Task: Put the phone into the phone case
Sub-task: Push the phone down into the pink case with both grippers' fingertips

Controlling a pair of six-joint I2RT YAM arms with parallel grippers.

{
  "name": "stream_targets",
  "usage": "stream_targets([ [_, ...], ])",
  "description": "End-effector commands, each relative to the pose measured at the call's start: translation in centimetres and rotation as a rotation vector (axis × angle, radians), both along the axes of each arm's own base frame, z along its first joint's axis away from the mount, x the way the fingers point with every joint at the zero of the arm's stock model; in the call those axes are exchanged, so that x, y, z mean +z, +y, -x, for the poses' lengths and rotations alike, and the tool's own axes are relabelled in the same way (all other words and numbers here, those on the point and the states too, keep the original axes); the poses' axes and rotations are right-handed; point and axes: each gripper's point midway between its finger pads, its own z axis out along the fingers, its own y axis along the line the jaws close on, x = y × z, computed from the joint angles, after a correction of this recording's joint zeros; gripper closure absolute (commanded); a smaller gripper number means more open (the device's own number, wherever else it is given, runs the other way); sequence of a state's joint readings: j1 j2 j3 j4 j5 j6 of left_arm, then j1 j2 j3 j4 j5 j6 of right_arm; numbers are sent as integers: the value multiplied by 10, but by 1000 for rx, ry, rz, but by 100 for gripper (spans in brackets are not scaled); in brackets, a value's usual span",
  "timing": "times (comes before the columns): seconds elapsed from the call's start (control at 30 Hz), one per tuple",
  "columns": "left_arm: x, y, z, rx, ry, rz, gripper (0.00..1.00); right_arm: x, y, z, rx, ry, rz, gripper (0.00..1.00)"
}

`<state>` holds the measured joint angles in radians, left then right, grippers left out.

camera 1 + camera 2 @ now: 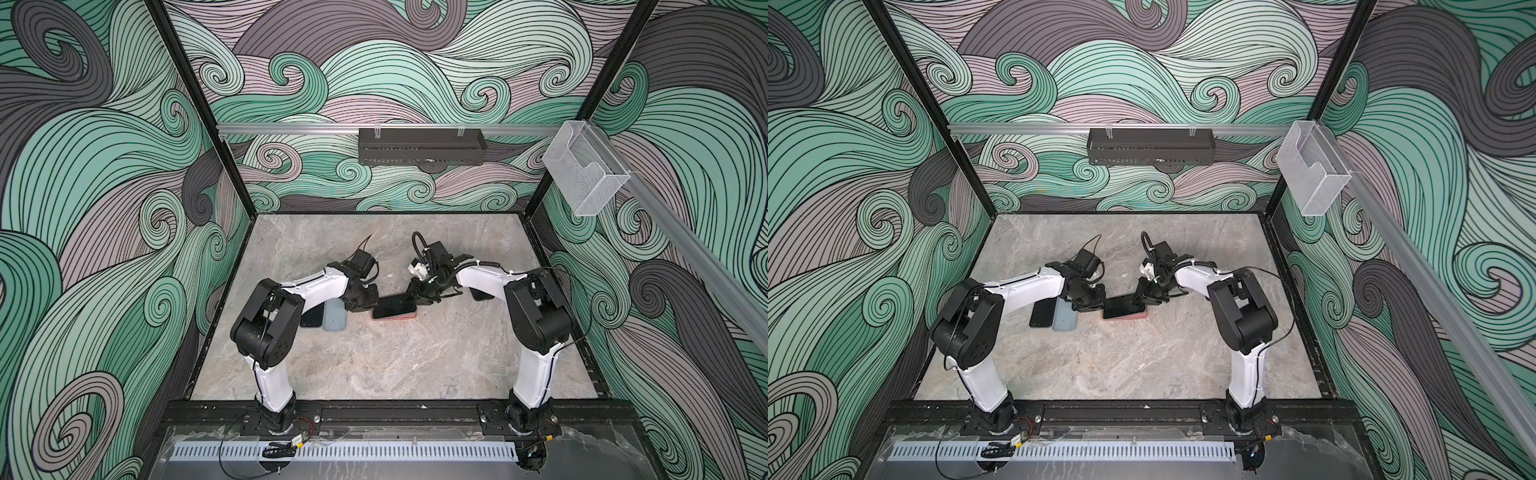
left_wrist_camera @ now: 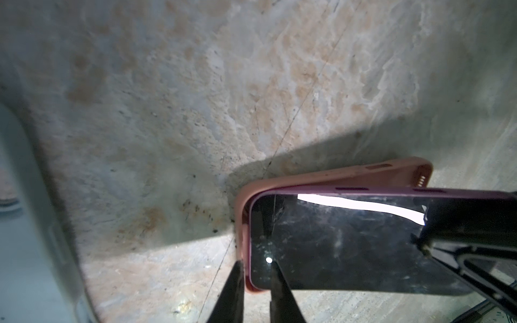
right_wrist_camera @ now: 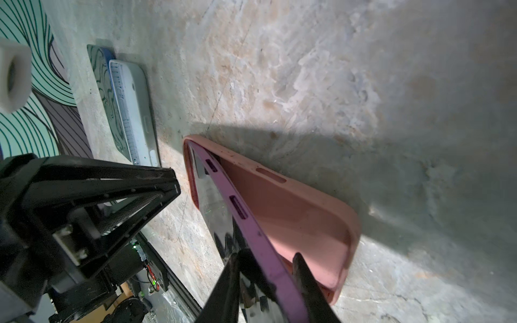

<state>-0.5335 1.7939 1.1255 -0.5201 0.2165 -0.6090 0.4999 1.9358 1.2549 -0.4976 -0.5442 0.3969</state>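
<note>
phone (image 1: 392,306) leans in case (image 1: 399,318); another case (image 1: 334,321) left

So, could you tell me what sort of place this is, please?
Probably a robot test cell: swirl-patterned wall panels enclose a marble-look tabletop, the left arm and right arm are mounted on a front rail, and a clear holder hangs at the side.
</note>
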Motion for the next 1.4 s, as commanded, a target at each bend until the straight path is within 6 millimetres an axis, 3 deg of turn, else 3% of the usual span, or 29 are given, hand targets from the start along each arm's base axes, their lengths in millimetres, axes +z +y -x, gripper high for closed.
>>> stream_targets([
  [0.0,-10,-6,2,-22,19,19,79,-53,-46,23,-9,66,331,70],
  [0.27,-23,-1,5,-15,47,-11,80,-57,-51,21,-14,54,401,67],
  [0.53,-17,9,6,-11,30,-62,80,-60,-58,20,0,43,484,63],
  [0.97,-23,5,7,-21,39,-41,80,-57,-61,20,41,15,593,57],
  [1.37,-33,6,11,-14,56,-37,81,-47,-76,20,85,-22,706,47],
])
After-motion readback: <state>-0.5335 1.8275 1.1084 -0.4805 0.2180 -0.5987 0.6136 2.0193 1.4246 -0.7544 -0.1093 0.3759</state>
